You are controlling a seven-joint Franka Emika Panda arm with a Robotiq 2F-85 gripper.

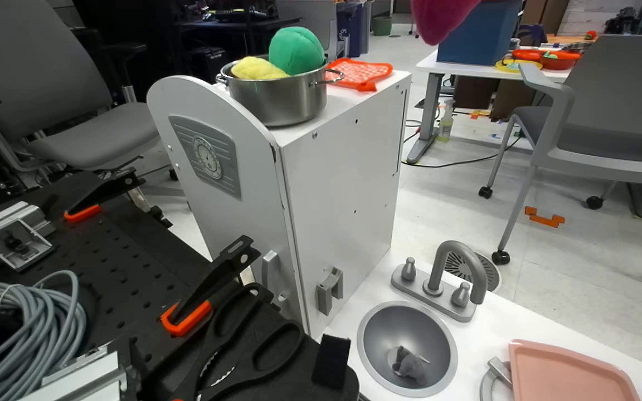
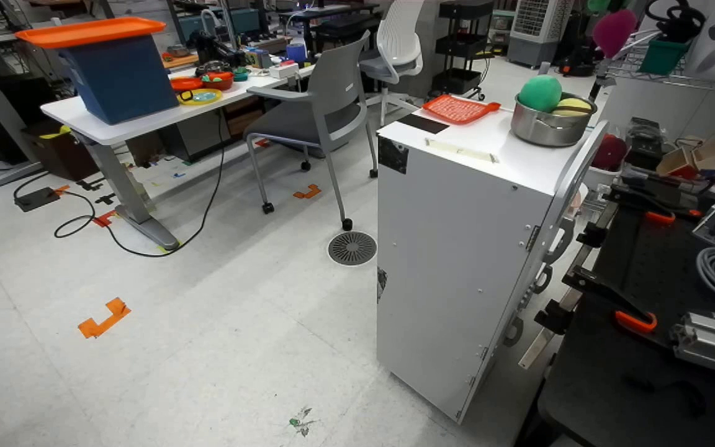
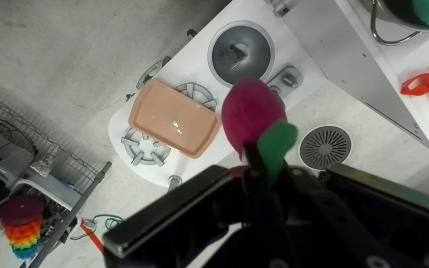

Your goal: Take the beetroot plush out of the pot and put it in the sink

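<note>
The magenta beetroot plush [image 3: 250, 111] with its green leaf hangs in the air. My gripper [image 3: 261, 163] is shut on its leaf end in the wrist view, with the round part beyond the fingertips. The plush also shows at the top edge of both exterior views [image 1: 441, 19] [image 2: 614, 32]; the gripper is out of view there. The steel pot [image 1: 276, 100] stands on the tall white cabinet and holds a green round plush and a yellow plush; it also shows in an exterior view [image 2: 550, 129]. The grey sink [image 1: 377, 342] is set in the lower white counter, above the plush in the wrist view [image 3: 259, 65].
A small dark grey thing [image 1: 409, 365] lies in the sink. A grey tap [image 1: 455, 250] arches beside its rim. A salmon-pink tray [image 3: 175, 119] lies on burners. The tall white cabinet [image 1: 343, 167] rises beside the sink. A red-orange slotted item [image 1: 363, 72] lies on top.
</note>
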